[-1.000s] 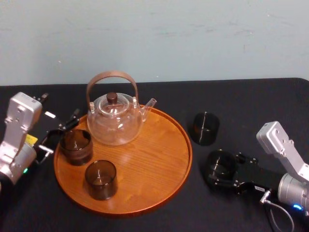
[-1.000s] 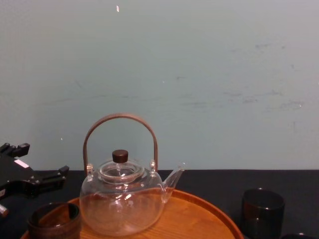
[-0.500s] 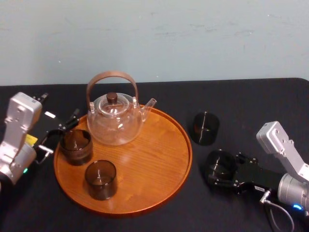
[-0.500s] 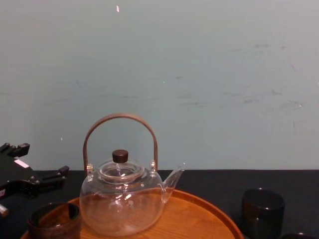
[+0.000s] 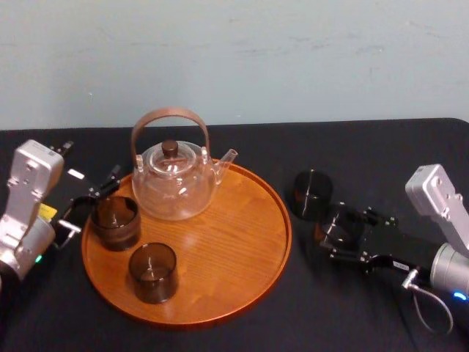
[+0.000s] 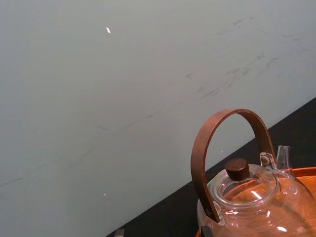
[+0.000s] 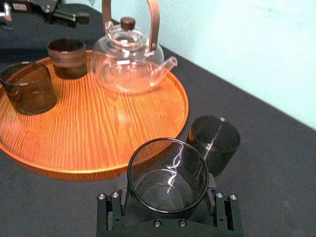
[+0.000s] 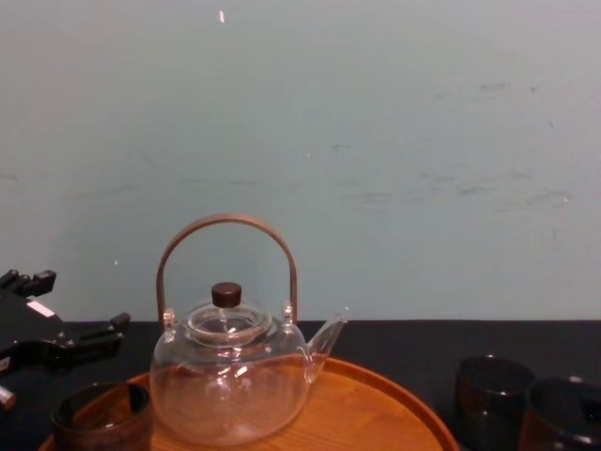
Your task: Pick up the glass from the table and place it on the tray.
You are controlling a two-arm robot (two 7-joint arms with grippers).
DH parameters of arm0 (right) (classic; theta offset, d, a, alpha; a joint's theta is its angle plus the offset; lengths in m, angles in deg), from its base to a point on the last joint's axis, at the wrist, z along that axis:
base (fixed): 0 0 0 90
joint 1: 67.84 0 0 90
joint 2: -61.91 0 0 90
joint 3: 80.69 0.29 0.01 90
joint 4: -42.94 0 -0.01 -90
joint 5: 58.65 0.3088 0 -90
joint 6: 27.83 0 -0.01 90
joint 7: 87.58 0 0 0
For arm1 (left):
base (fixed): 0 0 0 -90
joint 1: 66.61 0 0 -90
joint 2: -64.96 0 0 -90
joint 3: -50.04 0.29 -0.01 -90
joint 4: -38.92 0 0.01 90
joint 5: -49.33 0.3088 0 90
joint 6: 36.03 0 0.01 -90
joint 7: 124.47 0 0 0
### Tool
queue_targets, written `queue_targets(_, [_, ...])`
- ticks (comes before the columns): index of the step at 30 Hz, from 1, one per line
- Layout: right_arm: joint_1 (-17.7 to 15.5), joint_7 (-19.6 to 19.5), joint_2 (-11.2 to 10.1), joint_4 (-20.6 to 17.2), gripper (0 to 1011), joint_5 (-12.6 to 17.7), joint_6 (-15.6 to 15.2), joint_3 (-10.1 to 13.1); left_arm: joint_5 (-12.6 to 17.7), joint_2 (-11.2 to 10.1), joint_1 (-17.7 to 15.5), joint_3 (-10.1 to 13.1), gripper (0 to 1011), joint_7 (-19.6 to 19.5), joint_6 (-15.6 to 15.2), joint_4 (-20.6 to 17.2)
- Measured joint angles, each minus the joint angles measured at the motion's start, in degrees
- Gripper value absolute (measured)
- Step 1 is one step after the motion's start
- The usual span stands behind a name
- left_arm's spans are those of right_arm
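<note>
Right gripper [image 5: 343, 236] is clamping the dark glass [image 7: 167, 174], one jaw pressing on each side of it. It is holding the glass upright just off the right rim of the tray [image 5: 242, 242], over the right half of the tabletop [image 5: 366, 147]. I cannot tell whether the base is clear of the cloth.

Step in hand, as I am judging it, is carrying the glass across to the tray. Doing it well:
- The base needs to be rising above the low raised rim before it is travelling sideways.
- A second dark glass [image 5: 311, 194] is standing just behind the held one, so the path should be staying off it.
- The tray's right half is bare wood and looks like the best landing spot, well apart from the teapot [image 5: 174, 183] at the tray's back edge.
- The walls are smooth, so a slip is possible. The glass should be staying level, and the jaws should be letting go only once the base is sitting flat.

A brown cup [image 5: 115, 222] is sitting at the tray's left edge and a dark tumbler [image 5: 153, 273] toward its front-left.

Left gripper [image 5: 89, 204] is idling at the tray's left rim beside the brown cup, fingers apart.

A black cloth is covering the tabletop, and a pale blue-green wall [image 5: 293, 59] is running along its back edge.
</note>
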Motion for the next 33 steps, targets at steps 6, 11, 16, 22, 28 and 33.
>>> queue_targets(6, [1.4, 0.9, -0.2, -0.2, 904, 0.0, 1.1, -0.2, 0.0, 0.0, 0.0, 0.0, 1001, 0.0, 0.0, 0.0])
queue_targets(11, [3.7, 1.9, 0.3, 0.7, 904, -0.6, 1.6, -1.5, 0.0, 0.0, 0.0, 0.0, 1001, 0.0, 0.0, 0.0])
queue_targets(16, [6.1, 3.1, 1.2, 2.0, 904, -1.2, 2.0, -3.2, 0.0, 0.0, 0.0, 0.0, 1001, 0.0, 0.0, 0.0])
queue_targets(22, [8.8, 4.5, 2.5, 3.5, 904, -1.7, 2.4, -5.5, 0.0, 0.0, 0.0, 0.0, 1001, 0.0, 0.0, 0.0])
queue_targets(28, [11.2, 5.8, 3.8, 5.0, 904, -2.0, 3.0, -7.8, 0.0, 0.0, 0.0, 0.0, 1001, 0.0, 0.0, 0.0])
queue_targets(33, [12.7, 6.7, 4.8, 6.1, 904, -2.1, 3.4, -9.4, 0.0, 0.0, 0.0, 0.0, 1001, 0.0, 0.0, 0.0])
